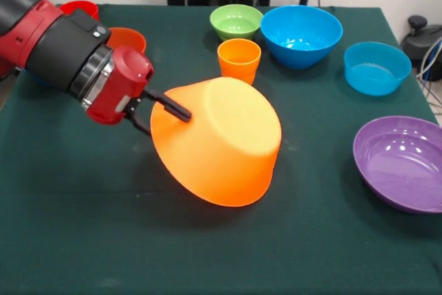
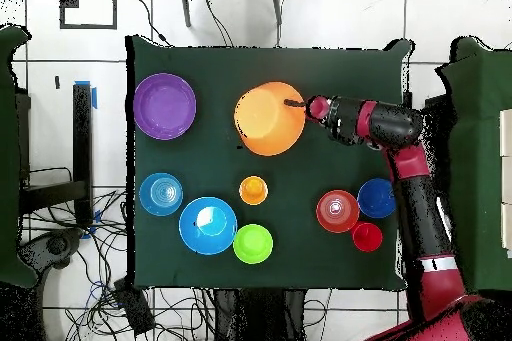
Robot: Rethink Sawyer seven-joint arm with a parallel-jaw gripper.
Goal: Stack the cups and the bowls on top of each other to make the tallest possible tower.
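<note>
The large yellow-orange bowl [image 1: 221, 143] is upside down and tilted in the middle of the table, its left rim raised; it also shows in the overhead view [image 2: 268, 119]. My gripper [image 1: 157, 119] is open around that raised rim, one finger over the outer wall, the other under the edge; the overhead view shows it too [image 2: 300, 107]. The orange cup [image 1: 239, 59] stands upright just behind the bowl. The red cup [image 2: 367, 236] stands by the dark-blue bowl [image 2: 377, 197] and the orange-red bowl [image 2: 337, 210].
The green bowl [image 1: 236, 21], big blue bowl [image 1: 301, 34] and light-blue bowl [image 1: 377, 68] stand open side up along the far side. One purple bowl [image 1: 402, 162] sits at the right edge. My arm hides much of the far left corner in the front view.
</note>
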